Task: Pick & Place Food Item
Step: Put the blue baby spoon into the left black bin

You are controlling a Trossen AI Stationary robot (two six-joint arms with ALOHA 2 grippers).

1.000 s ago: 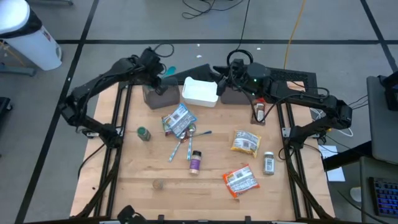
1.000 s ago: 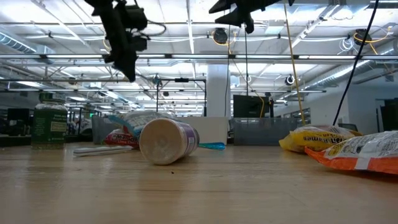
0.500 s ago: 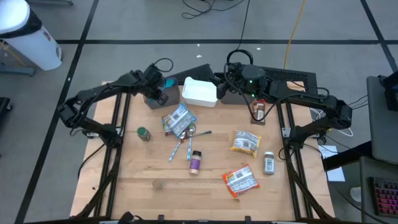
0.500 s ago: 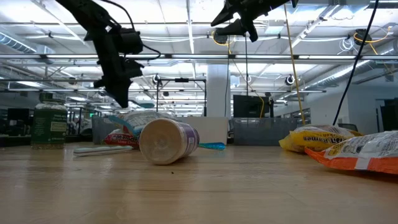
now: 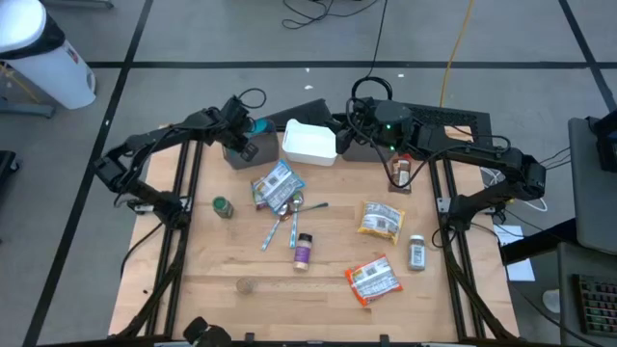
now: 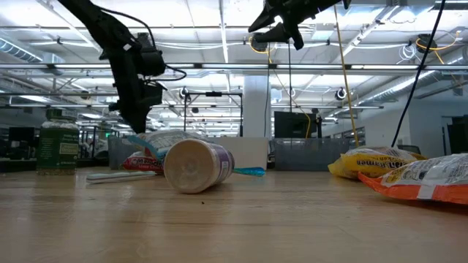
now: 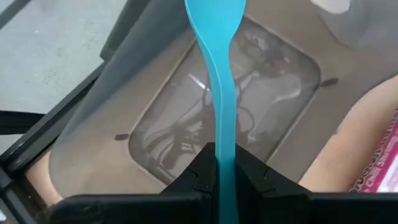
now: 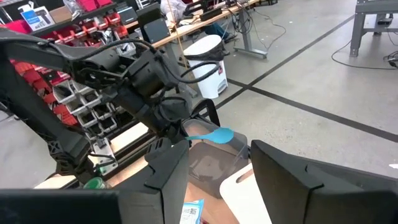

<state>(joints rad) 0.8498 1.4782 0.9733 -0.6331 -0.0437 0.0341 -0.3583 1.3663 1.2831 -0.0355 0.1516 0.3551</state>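
Up near the bench's back edge, toward the left corner, the left claw is seen clamped on a turquoise spoon, its fingers pinched tight on the handle. The spoon is held above a grey bin that sits at that back edge; through the left wrist view the bin's translucent bottom is visible right under the spoon bowl.

Just beside that bin, a white container is parked, and a second grey bin is found on its other side. The right claw is hung above the back edge around there, jaws parted, nothing gripped.

Rest of the stuff is scattered mid-bench: a blue snack pack with some spoons just in front of it, a purple-labelled jar lying on its side, a green jar toward the left edge, a yellow packet, an orange packet nearer the front, a small spice jar toward the right edge, and a dark bottle near the back right.
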